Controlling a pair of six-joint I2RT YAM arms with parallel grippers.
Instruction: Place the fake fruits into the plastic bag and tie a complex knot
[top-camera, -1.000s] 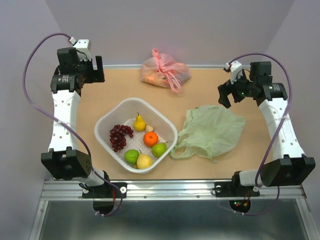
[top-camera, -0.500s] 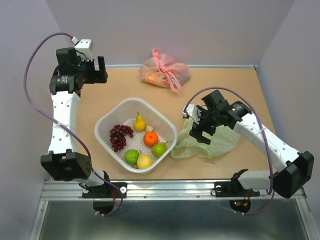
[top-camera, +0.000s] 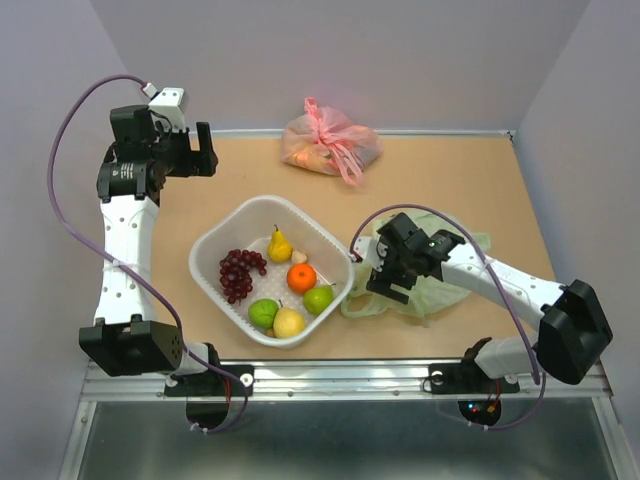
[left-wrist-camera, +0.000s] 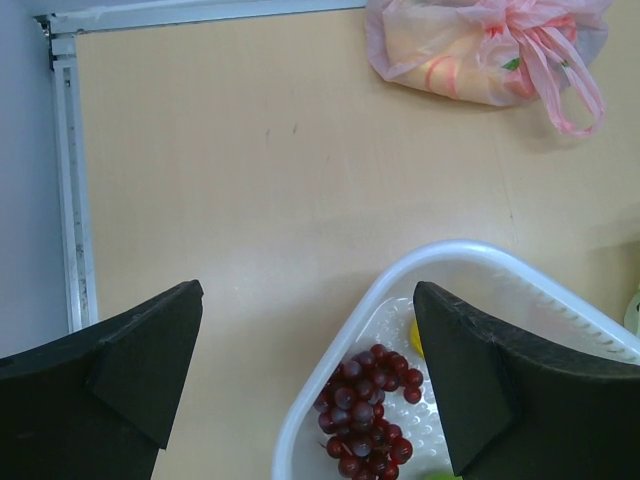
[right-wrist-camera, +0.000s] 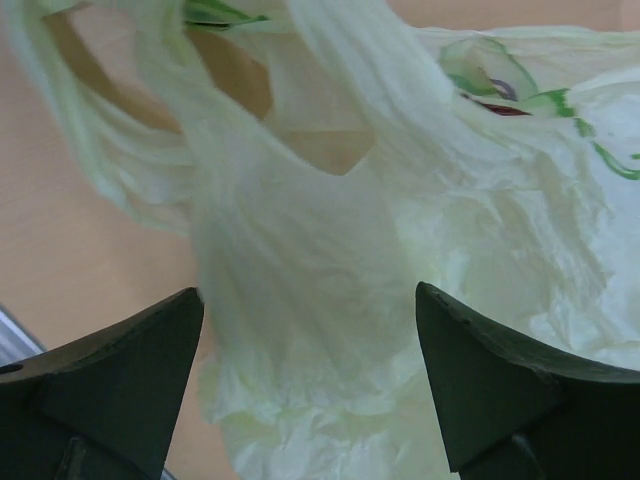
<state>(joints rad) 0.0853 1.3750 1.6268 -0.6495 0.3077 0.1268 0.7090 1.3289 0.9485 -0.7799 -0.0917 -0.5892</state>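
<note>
The fake fruits lie in a white basket (top-camera: 215, 250): a dark red grape bunch (top-camera: 236, 274) (left-wrist-camera: 368, 415), a yellow pear (top-camera: 279, 245), an orange (top-camera: 301, 277), two green ones (top-camera: 263, 313) and a yellow one (top-camera: 289, 322). The pale green plastic bag (top-camera: 465, 248) (right-wrist-camera: 400, 250) lies flat to the basket's right, its handle loops (top-camera: 362, 304) loose; a knot is not in view. My right gripper (top-camera: 378, 272) (right-wrist-camera: 308, 310) hovers open just over the bag's handle end. My left gripper (top-camera: 205, 150) (left-wrist-camera: 308, 300) hangs open high at the back left, empty.
A tied pink bag (top-camera: 328, 142) (left-wrist-camera: 480, 50) sits at the table's back edge. The basket rim (left-wrist-camera: 330, 360) lies right below my left gripper. A metal rail (top-camera: 340, 375) runs along the near edge, and walls close in on both sides.
My right arm has swung from the back right down and leftward, to just over the green bag by the basket. The left arm has barely shifted.
</note>
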